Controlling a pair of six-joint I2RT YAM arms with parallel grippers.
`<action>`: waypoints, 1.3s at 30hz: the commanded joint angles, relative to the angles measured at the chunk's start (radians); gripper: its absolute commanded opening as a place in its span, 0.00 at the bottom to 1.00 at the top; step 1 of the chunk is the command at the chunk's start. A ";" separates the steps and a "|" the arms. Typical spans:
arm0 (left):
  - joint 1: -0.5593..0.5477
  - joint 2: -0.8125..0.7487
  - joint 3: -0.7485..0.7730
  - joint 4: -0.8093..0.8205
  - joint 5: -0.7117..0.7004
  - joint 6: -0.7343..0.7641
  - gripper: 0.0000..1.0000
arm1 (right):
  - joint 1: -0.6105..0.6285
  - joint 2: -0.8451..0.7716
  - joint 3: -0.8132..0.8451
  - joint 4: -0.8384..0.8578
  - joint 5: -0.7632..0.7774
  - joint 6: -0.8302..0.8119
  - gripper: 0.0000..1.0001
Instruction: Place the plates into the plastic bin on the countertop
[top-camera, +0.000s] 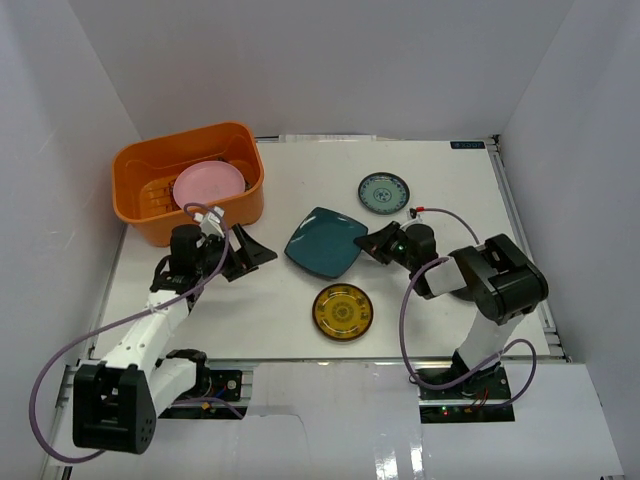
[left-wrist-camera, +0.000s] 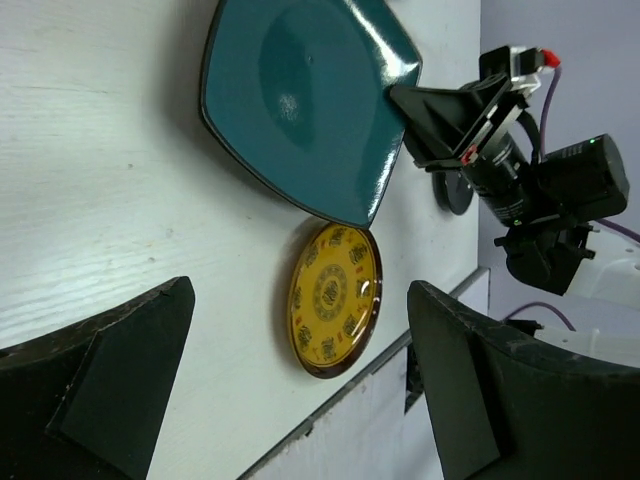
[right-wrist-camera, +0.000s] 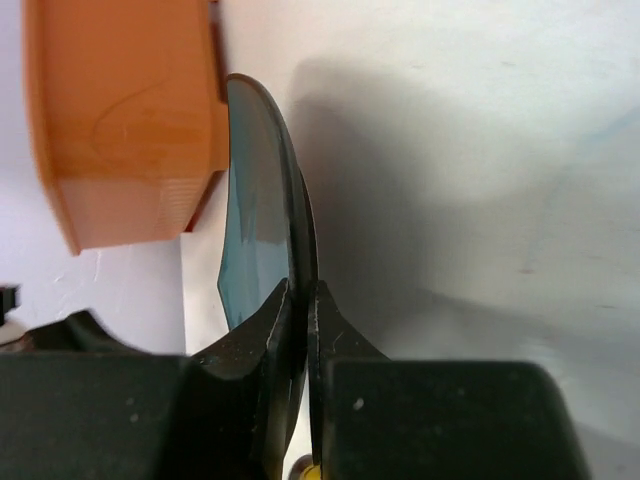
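Right pincer (top-camera: 378, 241) clamps the teal square plate (top-camera: 325, 243) by its corner; left pincer (top-camera: 250, 252) gapes.

Plastic bin (top-camera: 132, 190): orange.
Plate in bin (top-camera: 208, 185): plain pink.
Square plate (top-camera: 325, 243): teal.
Small round plate (top-camera: 383, 192): pale teal, patterned.
Lower round plate (top-camera: 342, 311): amber-yellow, dark rim, medallion motifs.
Countertop (top-camera: 275, 310): white.

A plate (top-camera: 208, 185) lies in the bin (top-camera: 135, 172), left of the seemingly tilted square plate (top-camera: 322, 243).

The top external camera looks down from behind the arm bases (top-camera: 112, 405) over the whole countertop (top-camera: 300, 180). The left wrist camera faces 3 o'clock and the right wrist camera 9 o'clock, both low and close, sharing the teal square plate (top-camera: 325, 243).
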 joint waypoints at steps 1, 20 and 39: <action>-0.049 0.070 0.002 0.164 0.078 -0.049 0.98 | -0.003 -0.153 0.024 0.080 -0.071 -0.007 0.08; -0.189 0.383 0.004 0.656 0.054 -0.295 0.20 | 0.027 -0.395 -0.060 0.015 -0.228 -0.005 0.08; 0.033 0.176 0.478 0.267 0.020 -0.255 0.00 | 0.004 -0.795 -0.154 -0.435 -0.337 -0.355 0.91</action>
